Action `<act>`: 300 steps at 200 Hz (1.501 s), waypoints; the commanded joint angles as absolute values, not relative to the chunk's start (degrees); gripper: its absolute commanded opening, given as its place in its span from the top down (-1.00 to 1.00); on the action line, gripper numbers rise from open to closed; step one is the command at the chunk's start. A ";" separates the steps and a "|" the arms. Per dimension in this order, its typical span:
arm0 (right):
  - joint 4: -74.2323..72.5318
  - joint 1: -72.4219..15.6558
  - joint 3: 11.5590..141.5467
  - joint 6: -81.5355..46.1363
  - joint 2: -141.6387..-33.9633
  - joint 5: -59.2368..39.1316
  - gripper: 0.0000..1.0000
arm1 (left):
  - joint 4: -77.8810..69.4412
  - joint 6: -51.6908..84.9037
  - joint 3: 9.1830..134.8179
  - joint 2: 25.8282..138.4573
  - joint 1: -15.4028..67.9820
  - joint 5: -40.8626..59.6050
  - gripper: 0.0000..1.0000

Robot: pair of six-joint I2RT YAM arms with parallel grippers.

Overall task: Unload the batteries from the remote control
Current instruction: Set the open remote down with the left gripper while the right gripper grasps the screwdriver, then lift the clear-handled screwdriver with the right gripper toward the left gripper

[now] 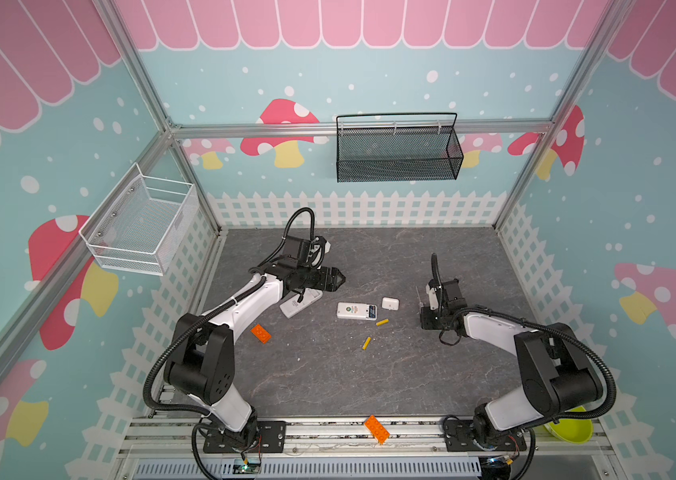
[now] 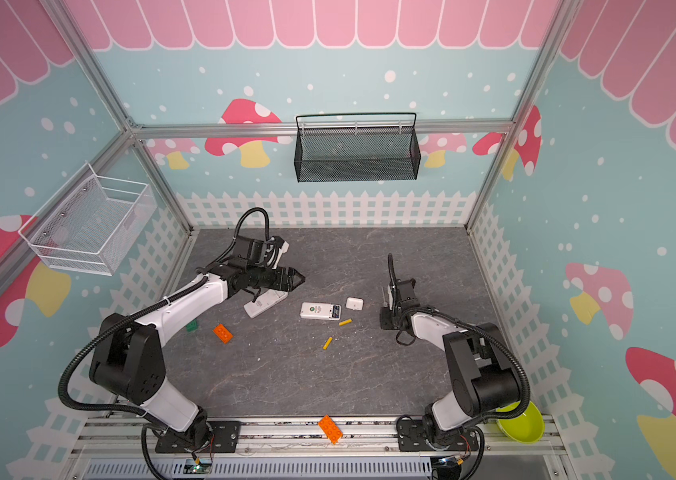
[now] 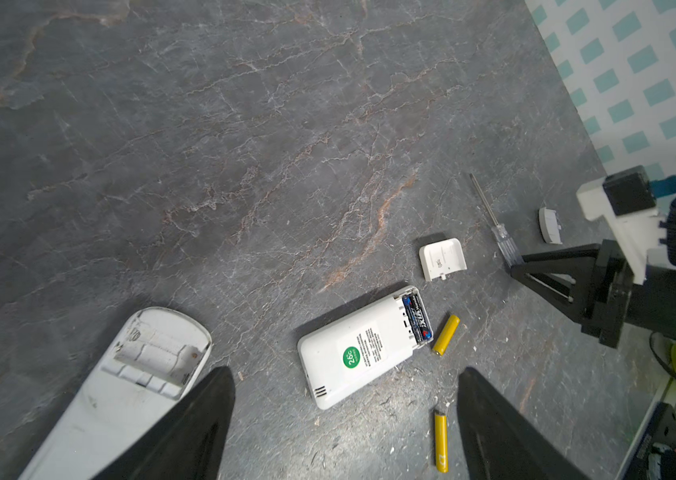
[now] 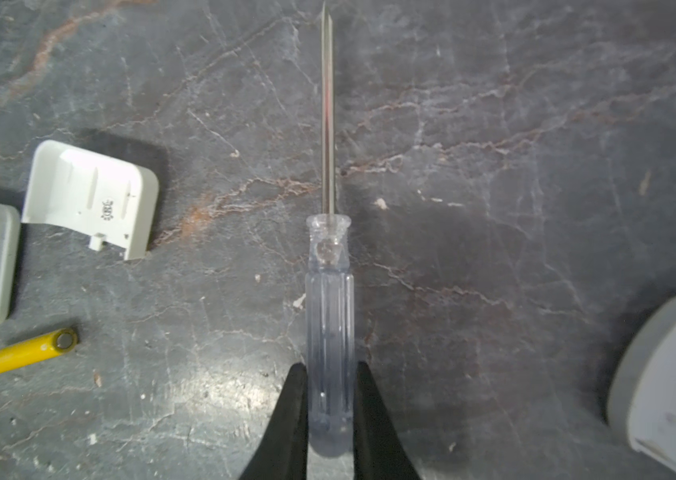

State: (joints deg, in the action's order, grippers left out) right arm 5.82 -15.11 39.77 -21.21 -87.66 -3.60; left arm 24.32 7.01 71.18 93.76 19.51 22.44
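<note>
A dark marbled table (image 1: 328,374) was seen under both arms. The left gripper (image 3: 344,372) was held above it with its jaws spread wide and nothing between them. Part of a long grey remote (image 3: 120,395), its battery bay bare, was hidden beneath that arm in both top views. The right gripper (image 4: 330,365) was closed narrowly on the clear handle of a screwdriver (image 4: 330,311), whose shaft was pointed away over bare table.

Between the arms a small white remote (image 1: 352,310) was laid face down, its bay uncovered. The dark blue batteries (image 3: 417,318) were seated in that bay; their number could not be told. An orange brick (image 1: 260,333) was placed beside the left arm. A white cover (image 1: 390,303) was laid between the small remote and the screwdriver. One yellow battery (image 1: 382,322) was found just beside the open bay, and a second yellow battery (image 1: 366,343) nearer the front edge, apart from it.
</note>
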 commanded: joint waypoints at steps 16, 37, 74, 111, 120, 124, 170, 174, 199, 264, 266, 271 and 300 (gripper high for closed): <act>-1.12 -15.45 40.25 -11.79 -81.85 -9.90 0.86 | 30.31 -0.37 75.88 91.52 18.78 29.14 -0.70; -5.59 -16.89 39.38 -7.31 -77.11 -12.17 0.93 | 31.43 -0.43 76.31 90.48 17.96 33.14 -0.71; -10.09 -23.26 38.19 6.51 -71.72 -16.59 0.93 | 30.17 2.00 76.60 89.17 16.77 44.78 -0.68; -11.72 -26.20 37.71 10.76 -69.23 -23.50 0.94 | 28.89 2.18 74.95 87.99 15.36 52.12 -0.65; -11.75 -26.70 37.63 10.93 -68.72 -26.03 0.95 | 29.21 1.04 74.42 87.44 14.90 52.47 -0.63; -11.74 -26.86 37.55 11.07 -68.54 -27.21 0.94 | 29.48 0.31 74.25 87.18 14.63 53.11 -0.63; -9.81 -27.36 37.51 11.09 -67.94 -37.14 0.95 | 42.05 -16.55 77.10 86.43 14.44 57.93 -0.55; -9.47 -27.42 37.72 11.04 -68.02 -38.37 0.95 | 44.13 -18.98 77.87 86.48 14.95 57.09 -0.55; -9.26 -27.42 37.71 10.71 -68.64 -44.46 0.95 | 55.18 -34.37 81.92 87.05 17.02 54.53 -0.56; -16.00 -32.08 33.40 18.11 -65.25 -13.28 0.99 | 53.60 -22.21 84.92 87.36 16.55 56.24 -0.60; -16.41 -32.39 33.18 18.79 -65.09 -11.98 1.00 | 52.84 -20.49 84.73 87.43 16.49 56.36 -0.60; -17.41 -33.14 32.80 20.51 -64.52 -9.00 1.00 | 50.94 -17.36 84.19 87.53 16.17 56.58 -0.60; -23.05 -39.55 30.83 32.33 -63.79 9.89 1.00 | 34.95 5.45 79.87 88.33 12.98 58.66 -0.56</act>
